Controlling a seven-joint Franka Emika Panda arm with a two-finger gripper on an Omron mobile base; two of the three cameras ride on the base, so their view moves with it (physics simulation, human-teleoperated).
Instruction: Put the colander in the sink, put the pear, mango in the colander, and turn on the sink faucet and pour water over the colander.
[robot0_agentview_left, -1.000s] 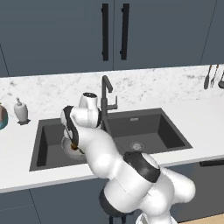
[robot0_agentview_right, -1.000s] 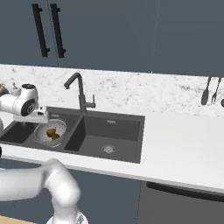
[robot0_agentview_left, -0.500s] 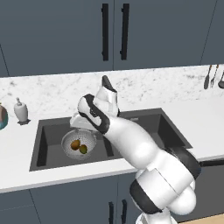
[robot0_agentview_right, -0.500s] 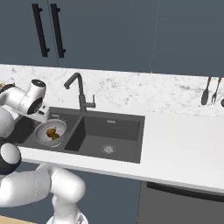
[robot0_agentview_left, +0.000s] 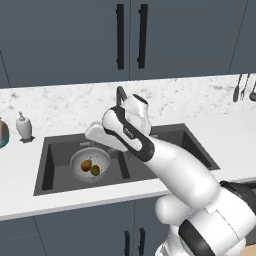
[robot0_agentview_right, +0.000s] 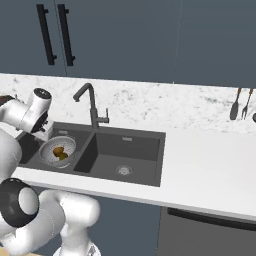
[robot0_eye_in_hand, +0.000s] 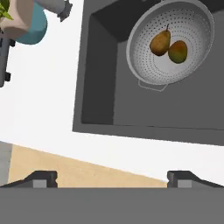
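Note:
The colander (robot0_eye_in_hand: 170, 43) sits in the left basin of the sink (robot0_eye_in_hand: 131, 100), holding the pear (robot0_eye_in_hand: 159, 41) and the mango (robot0_eye_in_hand: 178, 51) side by side. From the left base view the colander (robot0_agentview_left: 90, 166) shows the pear (robot0_agentview_left: 86, 165) and mango (robot0_agentview_left: 95, 170) inside. My gripper (robot0_eye_in_hand: 112, 179) is open with nothing between its fingers, and looks down on the basin from above. My hand (robot0_agentview_left: 96, 132) hovers over the colander's back edge, just left of the sink faucet (robot0_agentview_right: 91, 102). No water runs from the spout.
A soap dispenser (robot0_agentview_left: 23, 126) and a teal plant pot (robot0_eye_in_hand: 30, 22) stand on the counter left of the sink (robot0_agentview_left: 55, 172). Utensils (robot0_agentview_right: 240, 102) hang on the back wall at far right. The right basin (robot0_agentview_right: 130, 155) has only its drain.
My hand has risen out of the left basin, off the colander, and now hangs above it nearer the faucet. The arm's elbow has swung to the right. Pear and mango stay in the colander.

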